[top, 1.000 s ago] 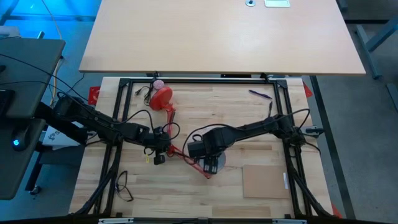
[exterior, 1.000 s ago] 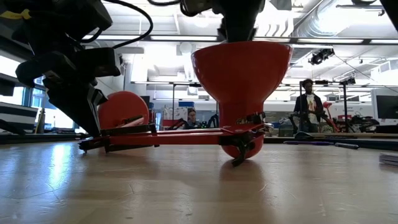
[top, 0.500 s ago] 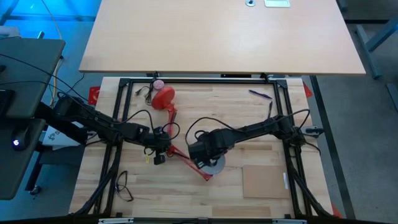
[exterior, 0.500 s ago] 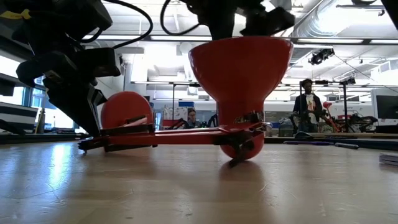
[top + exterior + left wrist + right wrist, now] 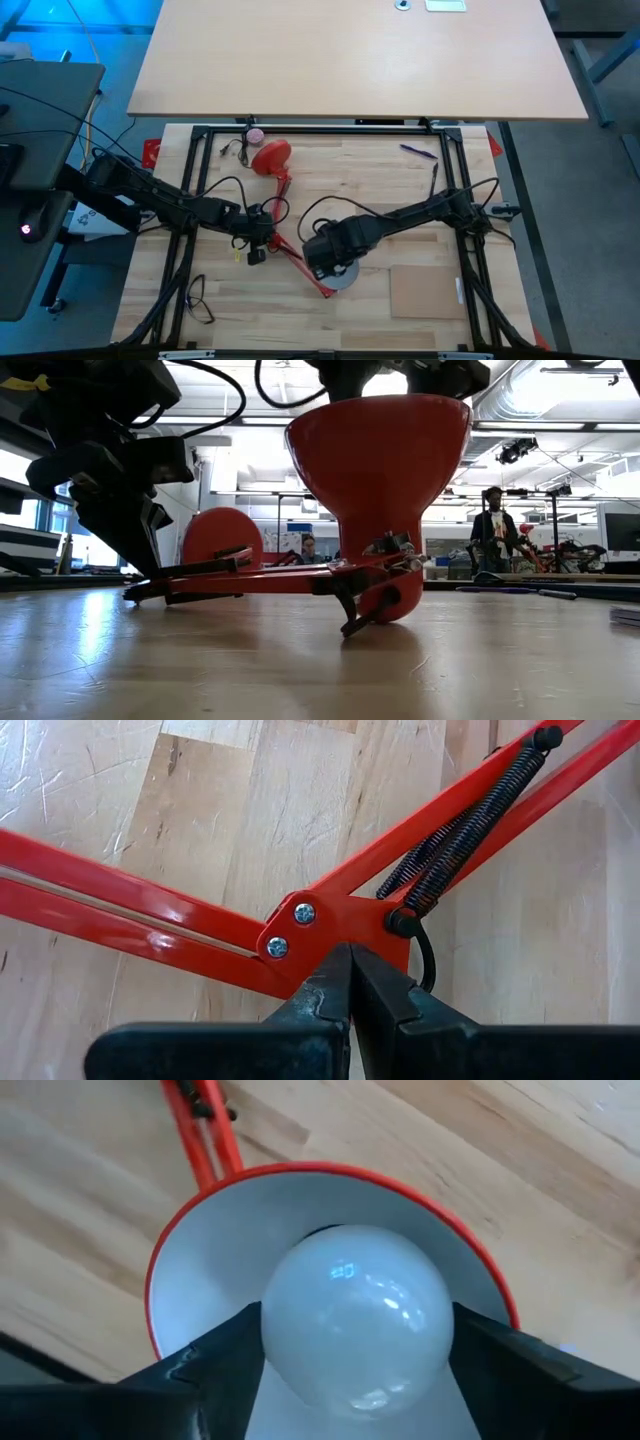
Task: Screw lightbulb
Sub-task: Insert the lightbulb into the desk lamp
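The small white pear-shaped lightbulb (image 5: 355, 1318) sits inside the red lamp shade (image 5: 330, 1190), between the right gripper (image 5: 352, 1365)'s spread fingers (image 5: 225, 1355), which flank its globe; actual contact cannot be told. The left gripper (image 5: 350, 982) is shut and pressing on the red metal lamp arm (image 5: 150, 920) at its joint.

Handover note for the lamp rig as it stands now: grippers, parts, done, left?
Left gripper: shut on the red lamp's arm joint, pinning it to the table.
Right gripper: above the upturned lamp shade, fingers either side of the lightbulb.
Lightbulb: inside the shade, base hidden, so seating cannot be judged.
Lamp base: far side of the table.
Done: bulb brought into the shade.
Left: confirm it is fully screwed, withdraw.
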{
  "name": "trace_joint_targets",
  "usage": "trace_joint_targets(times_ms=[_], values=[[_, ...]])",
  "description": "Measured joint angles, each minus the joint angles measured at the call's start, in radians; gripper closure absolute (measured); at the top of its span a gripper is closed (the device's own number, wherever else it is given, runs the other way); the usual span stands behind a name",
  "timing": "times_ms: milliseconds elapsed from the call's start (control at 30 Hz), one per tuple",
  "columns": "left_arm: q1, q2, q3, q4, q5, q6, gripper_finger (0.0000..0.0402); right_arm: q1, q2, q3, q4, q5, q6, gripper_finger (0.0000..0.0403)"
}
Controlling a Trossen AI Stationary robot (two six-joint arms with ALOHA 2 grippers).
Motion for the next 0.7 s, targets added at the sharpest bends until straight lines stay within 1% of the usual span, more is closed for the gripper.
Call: trace_joint_targets(times_ms=[133, 333, 400, 533, 600, 700], values=[[0.0, 0.0, 0.0, 0.0, 0.0, 0.0, 0.0401, -0.001, -0.001, 0.001, 0.008, -0.04, -0.149, 0.0105], [0.0, 0.0, 0.0, 0.0, -0.001, 0.0, 0.0402, 0.0, -0.017, 0.001, -0.004, -0.077, -0.391, 0.0102], [0.0, 0.0, 0.0, 0.0, -0.001, 0.0, 0.0402, 0.001, -0.031, 0.001, -0.01, -0.074, -0.475, 0.0102], [0.0, 0.0, 0.0, -0.001, -0.002, 0.001, 0.0401, -0.013, -0.053, 0.001, -0.021, -0.026, -0.648, 0.0101], [0.0, 0.0, 0.0, -0.001, -0.002, 0.001, 0.0401, -0.019, -0.063, 0.001, -0.019, -0.023, -0.73, 0.0101], [0.0, 0.0, 0.0, -0.001, -0.002, 0.001, 0.0401, -0.021, -0.065, 0.002, 0.008, -0.023, -0.93, 0.0101]])
